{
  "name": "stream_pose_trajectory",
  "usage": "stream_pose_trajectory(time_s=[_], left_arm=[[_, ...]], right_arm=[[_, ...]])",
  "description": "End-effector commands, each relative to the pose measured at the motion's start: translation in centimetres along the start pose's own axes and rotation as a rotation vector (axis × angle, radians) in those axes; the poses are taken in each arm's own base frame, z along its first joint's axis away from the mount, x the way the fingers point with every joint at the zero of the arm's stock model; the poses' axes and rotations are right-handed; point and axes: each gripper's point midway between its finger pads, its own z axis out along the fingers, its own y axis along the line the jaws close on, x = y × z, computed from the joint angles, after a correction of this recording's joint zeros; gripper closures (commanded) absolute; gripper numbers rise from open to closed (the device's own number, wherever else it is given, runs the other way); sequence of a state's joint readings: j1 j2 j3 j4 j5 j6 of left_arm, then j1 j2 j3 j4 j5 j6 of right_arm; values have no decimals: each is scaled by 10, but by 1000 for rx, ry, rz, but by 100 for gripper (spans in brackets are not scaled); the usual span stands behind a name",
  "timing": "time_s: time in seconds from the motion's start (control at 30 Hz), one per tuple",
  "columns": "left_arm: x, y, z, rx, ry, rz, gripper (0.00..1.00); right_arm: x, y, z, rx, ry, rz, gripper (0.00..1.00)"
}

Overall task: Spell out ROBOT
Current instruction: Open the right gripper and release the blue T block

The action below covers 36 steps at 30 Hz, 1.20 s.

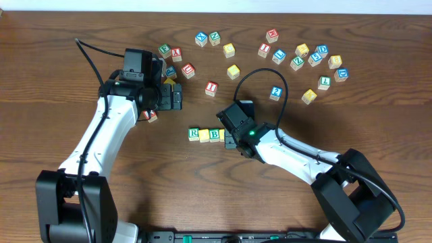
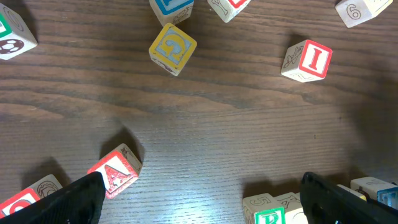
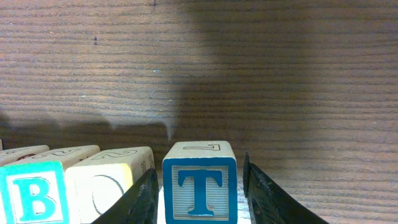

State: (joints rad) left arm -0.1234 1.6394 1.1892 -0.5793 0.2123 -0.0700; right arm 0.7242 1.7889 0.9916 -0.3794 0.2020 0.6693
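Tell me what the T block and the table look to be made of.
T block: looks like pale wood, apparently unvarnished, going by its bare light top and edges. The blue frame and letter look painted or printed on.
Table: dark brown with streaky grain lines and a matte finish. Whether it is solid wood or a wood-look laminate cannot be told.

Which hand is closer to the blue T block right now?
Right. The right hand straddles the blue T block, a finger on each side; the left hand hangs far off by the red A block.
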Motion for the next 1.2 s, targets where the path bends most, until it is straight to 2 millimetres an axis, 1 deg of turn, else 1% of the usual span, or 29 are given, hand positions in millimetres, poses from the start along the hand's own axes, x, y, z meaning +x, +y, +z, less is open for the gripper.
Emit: stream_pose_trajectory(time_s=[0.0, 0.2, 0.37, 0.6, 1.0, 1.17], left_arm=[[4, -1, 1, 10, 12, 16, 2], [4, -1, 1, 11, 12, 15, 2], [4, -1, 1, 11, 12, 15, 2], [4, -1, 1, 11, 12, 15, 2], [4, -1, 1, 10, 12, 15, 2], [4, -1, 1, 11, 12, 15, 2]], right_arm=[[1, 0, 0, 10, -7, -21, 60], [0, 0, -1, 9, -11, -20, 60], [-5, -2, -2, 25, -34, -17, 63], [-11, -3, -2, 28, -51, -10, 62], [-18, 1, -2, 13, -84, -34, 61], [-26, -5, -2, 26, -105, -26, 61]])
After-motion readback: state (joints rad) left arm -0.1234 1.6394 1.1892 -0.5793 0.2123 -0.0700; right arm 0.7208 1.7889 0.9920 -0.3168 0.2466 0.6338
